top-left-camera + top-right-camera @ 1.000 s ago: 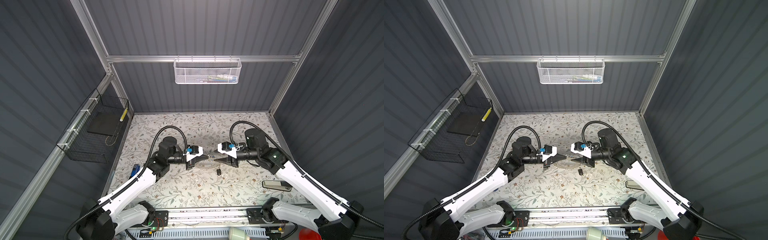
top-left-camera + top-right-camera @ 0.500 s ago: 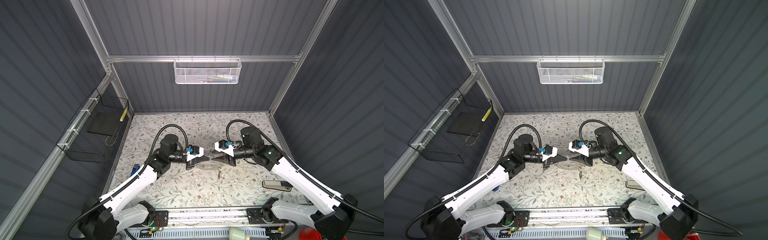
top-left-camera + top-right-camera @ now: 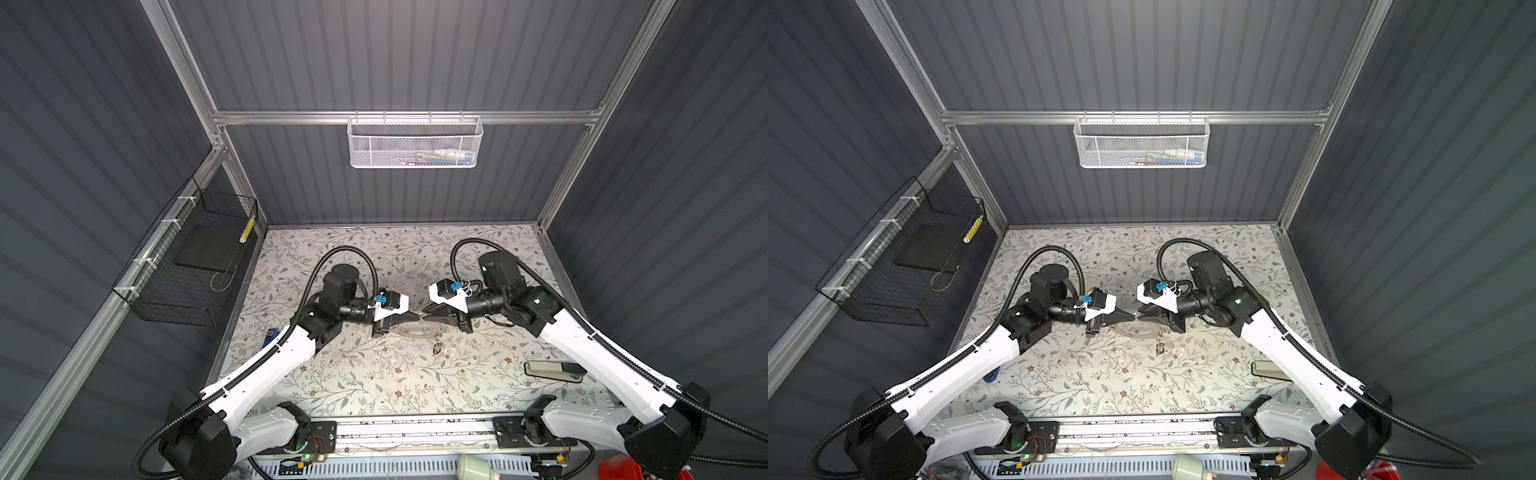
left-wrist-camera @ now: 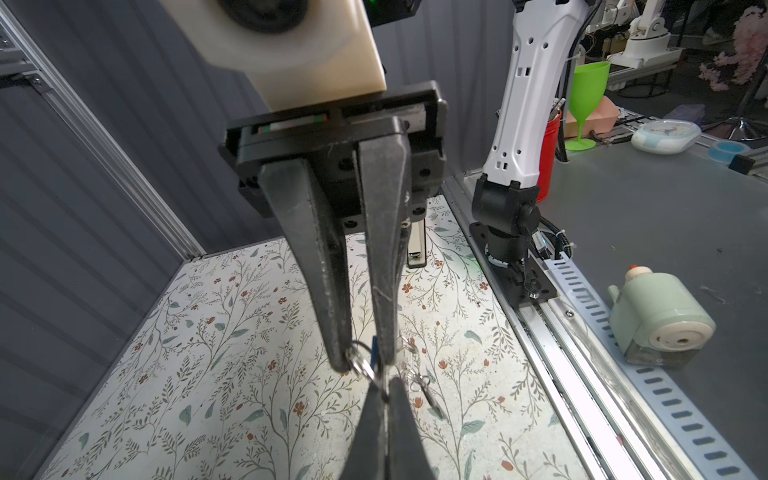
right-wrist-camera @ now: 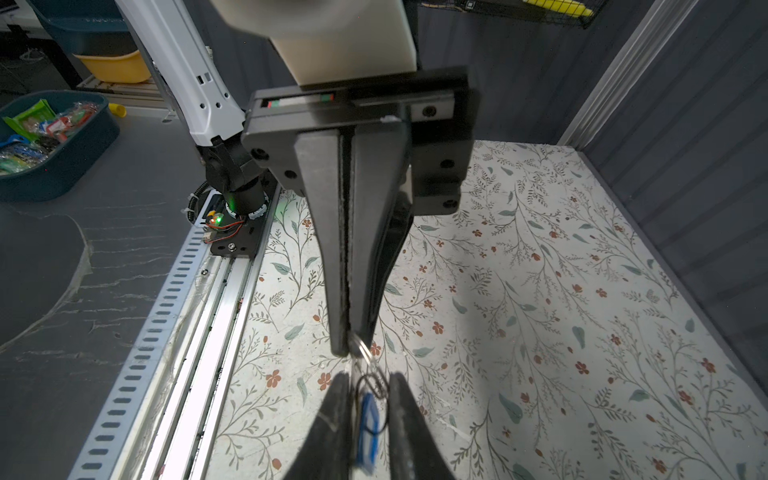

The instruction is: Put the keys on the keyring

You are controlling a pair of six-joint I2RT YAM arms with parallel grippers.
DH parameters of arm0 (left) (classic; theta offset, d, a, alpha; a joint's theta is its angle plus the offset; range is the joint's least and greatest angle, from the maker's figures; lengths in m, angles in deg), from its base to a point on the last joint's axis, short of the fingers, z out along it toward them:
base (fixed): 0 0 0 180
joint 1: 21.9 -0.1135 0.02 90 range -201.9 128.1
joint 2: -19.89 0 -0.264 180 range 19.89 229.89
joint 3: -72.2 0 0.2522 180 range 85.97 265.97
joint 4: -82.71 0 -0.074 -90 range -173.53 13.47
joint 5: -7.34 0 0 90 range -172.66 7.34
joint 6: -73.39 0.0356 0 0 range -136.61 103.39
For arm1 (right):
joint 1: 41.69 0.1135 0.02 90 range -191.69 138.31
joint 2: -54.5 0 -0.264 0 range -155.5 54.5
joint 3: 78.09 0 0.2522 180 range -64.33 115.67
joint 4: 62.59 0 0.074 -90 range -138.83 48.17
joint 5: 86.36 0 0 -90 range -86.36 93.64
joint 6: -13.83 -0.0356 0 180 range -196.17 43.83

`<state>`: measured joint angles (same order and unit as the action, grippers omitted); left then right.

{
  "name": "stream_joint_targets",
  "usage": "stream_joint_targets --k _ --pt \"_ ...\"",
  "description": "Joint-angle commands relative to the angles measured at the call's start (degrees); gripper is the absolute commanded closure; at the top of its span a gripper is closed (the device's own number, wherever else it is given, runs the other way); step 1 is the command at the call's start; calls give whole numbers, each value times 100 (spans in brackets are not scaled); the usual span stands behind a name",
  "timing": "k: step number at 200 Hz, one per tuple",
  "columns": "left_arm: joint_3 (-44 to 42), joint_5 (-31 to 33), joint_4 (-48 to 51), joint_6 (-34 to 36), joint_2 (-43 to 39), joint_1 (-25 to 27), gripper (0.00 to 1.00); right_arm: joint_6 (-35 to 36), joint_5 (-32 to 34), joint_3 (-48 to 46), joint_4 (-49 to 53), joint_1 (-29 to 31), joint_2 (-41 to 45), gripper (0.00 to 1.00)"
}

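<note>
**Right arm closes in on the ring held over the desk**

The right end effector has swung in from 3 o'clock and narrowed. Its fingers now flank the blue-tagged key, with slim gaps on either side. The left end effector stays shut on the small silvery keyring, tip to tip above the middle of the desk. Threading this key looks under way. The black oval key hangs at 5 o'clock.

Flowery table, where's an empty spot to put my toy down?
Bare room: the table strip along the back wall, and the front middle just before the rail. Crowded: the centre, where the left gripper, pinching a silver ring, meets the right gripper; a black key hangs just in front.
</note>
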<state>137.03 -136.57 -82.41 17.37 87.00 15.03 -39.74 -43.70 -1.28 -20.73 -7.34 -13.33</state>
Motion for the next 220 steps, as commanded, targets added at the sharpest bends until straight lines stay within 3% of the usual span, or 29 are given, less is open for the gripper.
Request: stream_joint_targets --k 1,75,105,121,166,220 --pt "232 -379 138 163 21 5 100 87 -118 207 76 -36 -74 86" --pt "422 -258 543 449 134 16 100 185 57 249 235 -49 -115 100" --pt "517 370 837 609 84 30 65 141 282 384 471 -46 -150 100" --pt "560 759 975 697 -4 55 60 77 414 512 692 -47 -215 100" --pt "788 1561 1202 615 -59 330 61 -194 689 819 1149 -26 -434 100" --pt "1085 2216 1363 435 255 712 73 -341 964 933 1268 45 -458 100"
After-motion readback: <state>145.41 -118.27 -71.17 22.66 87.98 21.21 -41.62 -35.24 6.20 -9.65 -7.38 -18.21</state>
